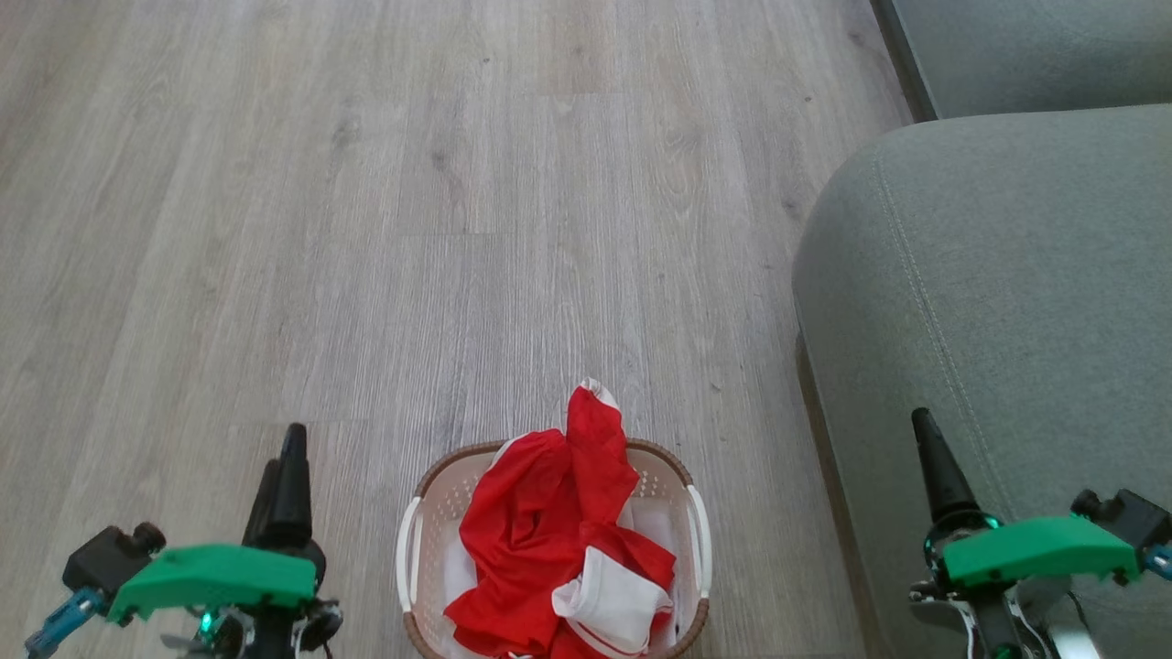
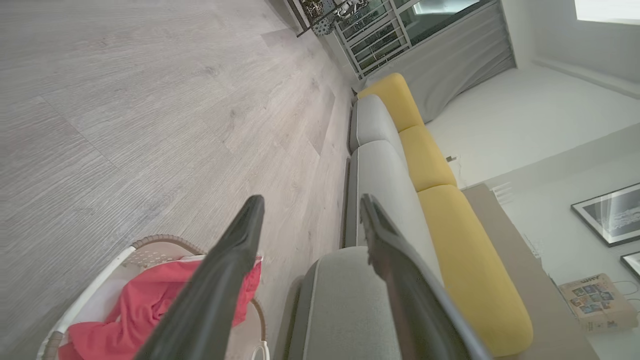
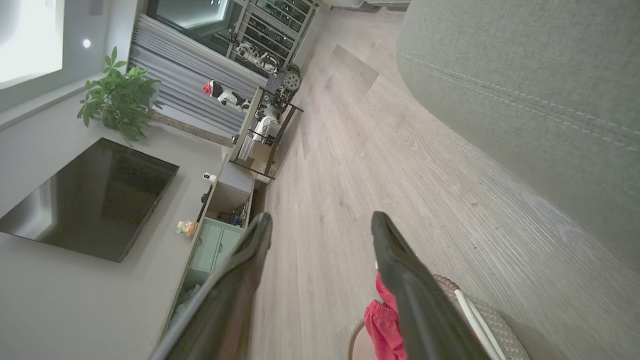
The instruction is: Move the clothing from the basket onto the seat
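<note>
The red clothing (image 1: pixel 549 540) is piled inside the basket (image 1: pixel 458 455). The seat (image 1: pixel 1007 275) is just right of the basket. The left tool (image 2: pixel 312 200) and right tool (image 3: pixel 322 216), either side of it, are open.

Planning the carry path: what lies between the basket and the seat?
A bare strip of wooden floor lies between the basket and the seat, as the head view shows.

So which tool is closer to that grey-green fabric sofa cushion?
Right. The right tool sits by the cushion's edge; the left tool is left of the oval cream plastic basket.
</note>
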Controlling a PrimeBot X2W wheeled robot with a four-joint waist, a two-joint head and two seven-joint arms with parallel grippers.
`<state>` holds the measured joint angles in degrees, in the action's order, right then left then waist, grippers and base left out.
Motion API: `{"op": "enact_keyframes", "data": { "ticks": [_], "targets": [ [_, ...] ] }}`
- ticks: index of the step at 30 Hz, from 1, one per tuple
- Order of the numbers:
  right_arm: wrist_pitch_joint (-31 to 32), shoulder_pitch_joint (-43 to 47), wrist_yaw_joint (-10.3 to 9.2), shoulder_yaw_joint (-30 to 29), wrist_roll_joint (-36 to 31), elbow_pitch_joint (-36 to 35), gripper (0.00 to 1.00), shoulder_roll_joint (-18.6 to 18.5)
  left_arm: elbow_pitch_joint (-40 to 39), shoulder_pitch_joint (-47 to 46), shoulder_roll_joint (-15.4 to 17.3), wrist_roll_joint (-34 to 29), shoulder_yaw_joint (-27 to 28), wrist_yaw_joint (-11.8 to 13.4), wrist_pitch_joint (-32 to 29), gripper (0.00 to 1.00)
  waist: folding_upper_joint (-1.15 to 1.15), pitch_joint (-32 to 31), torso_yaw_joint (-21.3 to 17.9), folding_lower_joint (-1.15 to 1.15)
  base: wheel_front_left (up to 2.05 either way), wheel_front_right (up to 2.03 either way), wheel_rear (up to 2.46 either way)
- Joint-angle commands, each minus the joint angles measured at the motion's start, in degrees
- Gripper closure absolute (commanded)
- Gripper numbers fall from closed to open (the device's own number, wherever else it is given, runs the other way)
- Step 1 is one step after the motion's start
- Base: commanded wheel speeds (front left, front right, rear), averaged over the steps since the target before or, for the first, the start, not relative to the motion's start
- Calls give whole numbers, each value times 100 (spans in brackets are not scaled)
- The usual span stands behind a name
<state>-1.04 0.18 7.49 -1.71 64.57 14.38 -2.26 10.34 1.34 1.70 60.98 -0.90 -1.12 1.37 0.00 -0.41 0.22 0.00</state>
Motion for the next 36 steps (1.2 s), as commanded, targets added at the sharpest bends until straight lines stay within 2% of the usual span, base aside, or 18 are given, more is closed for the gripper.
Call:
{"op": "enact_keyframes", "data": {
  "ticks": [1, 36],
  "targets": [
    [-101, -284, 1, 85, -200, -251, 0, -43, -265, -137, 71, -254, 56, 22, 78, 0, 0, 0, 2, 0, 0, 0, 0],
    [-692, -281, 0, 584, -2714, -359, 0, -52, -574, 255, 229, -3032, -230, 557, 665, 0, 0, -14, 19, 0, 0, 0, 0]
  ]
}}
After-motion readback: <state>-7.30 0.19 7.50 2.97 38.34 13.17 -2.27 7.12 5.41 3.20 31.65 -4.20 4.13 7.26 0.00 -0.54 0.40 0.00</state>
